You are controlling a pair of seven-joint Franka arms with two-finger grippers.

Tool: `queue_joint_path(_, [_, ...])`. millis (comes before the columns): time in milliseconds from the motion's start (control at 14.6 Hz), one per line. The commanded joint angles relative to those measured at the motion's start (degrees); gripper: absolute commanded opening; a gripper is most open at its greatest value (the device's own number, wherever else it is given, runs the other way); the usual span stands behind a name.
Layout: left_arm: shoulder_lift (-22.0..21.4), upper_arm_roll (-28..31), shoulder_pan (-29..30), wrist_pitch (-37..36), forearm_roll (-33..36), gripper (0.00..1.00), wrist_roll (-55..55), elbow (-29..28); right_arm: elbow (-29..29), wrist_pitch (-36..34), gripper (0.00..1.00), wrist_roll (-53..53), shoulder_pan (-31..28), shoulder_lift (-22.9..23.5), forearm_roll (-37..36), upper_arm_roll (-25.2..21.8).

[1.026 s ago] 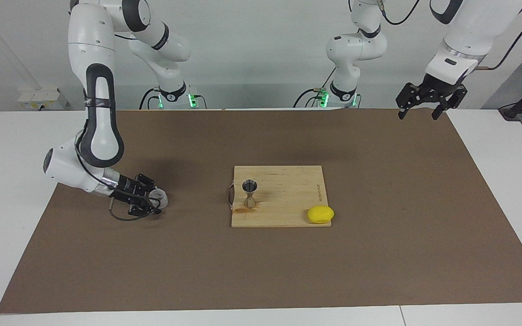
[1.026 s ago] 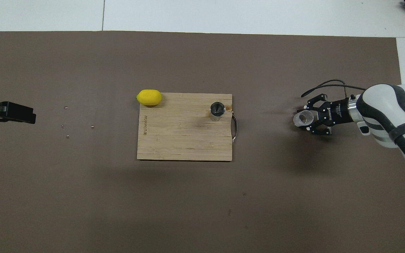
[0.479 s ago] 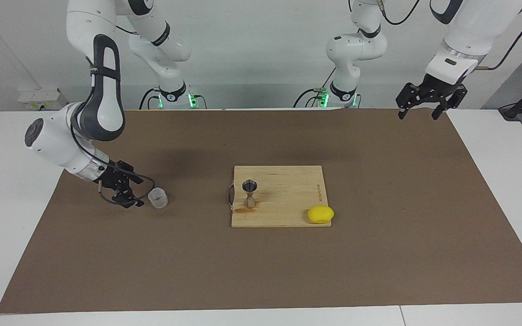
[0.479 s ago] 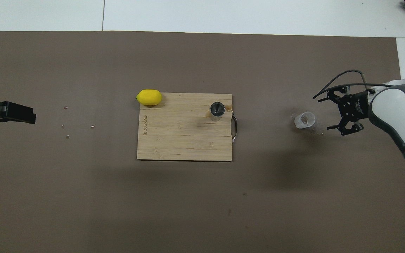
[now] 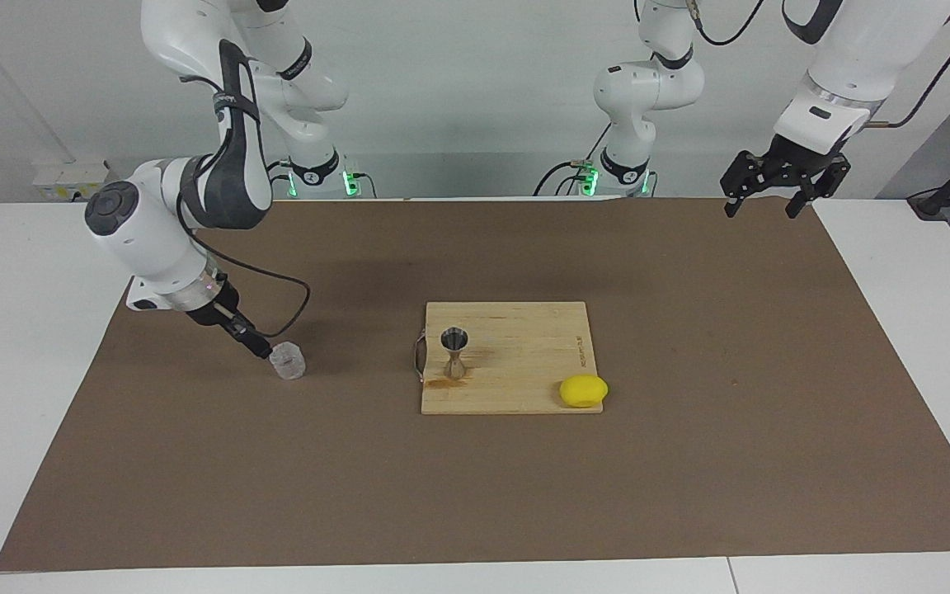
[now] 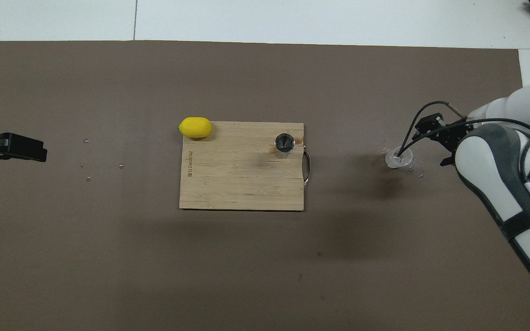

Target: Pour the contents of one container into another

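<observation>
The jigger (image 5: 453, 353) is shiny metal, the cup (image 5: 288, 361) clear textured glass, the board (image 5: 516, 363) pale grained wood, the mat (image 5: 689, 462) matt brown paper, the lemon (image 5: 583, 390) smooth yellow.

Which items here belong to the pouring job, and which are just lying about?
Job:
- glass cup, upright on the brown mat toward the right arm's end
- steel jigger, upright on the cutting board

Lying about:
- cutting board
- lemon at the board's corner
- brown mat
</observation>
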Motion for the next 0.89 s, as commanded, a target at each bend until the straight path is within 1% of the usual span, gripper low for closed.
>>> queue_joint_path(0, [-1.31, -0.13, 0.18, 0.00, 0.58, 1.00, -0.39, -1.42, -0.91, -3.74, 1.00, -4.88, 3.02, -4.65, -3.86, 0.23])
queue_joint_path(68, [-1.22, -0.13, 0.18, 0.00, 0.58, 1.00, -0.39, -1.42, -0.65, -5.15, 1.00, -6.73, 4.25, -5.88, -4.13, 0.15])
queue_joint_path(205, [-1.22, -0.04, 0.18, 0.00, 0.58, 1.00, -0.39, -1.42, 2.32, -9.36, 1.00, -10.24, 4.70, -7.30, -7.10, 0.32])
queue_joint_path(274, [-1.22, -0.13, 0.18, 0.00, 0.58, 1.00, -0.39, -1.42, 4.86, -12.17, 1.00, -12.00, 4.70, -7.30, -8.25, 0.41])
queue_joint_path(410, [-1.31, -0.04, 0.18, 0.00, 0.58, 1.00, -0.39, -1.42, 10.40, -16.83, 1.00, -13.16, 4.62, -7.21, -8.26, 0.41])
queue_joint_path(821, [-1.22, -0.04, 0.18, 0.00, 0.58, 1.00, -0.39, -1.42, 21.66, -25.19, 1.00, -13.25, 4.70, -6.51, -8.17, 0.50])
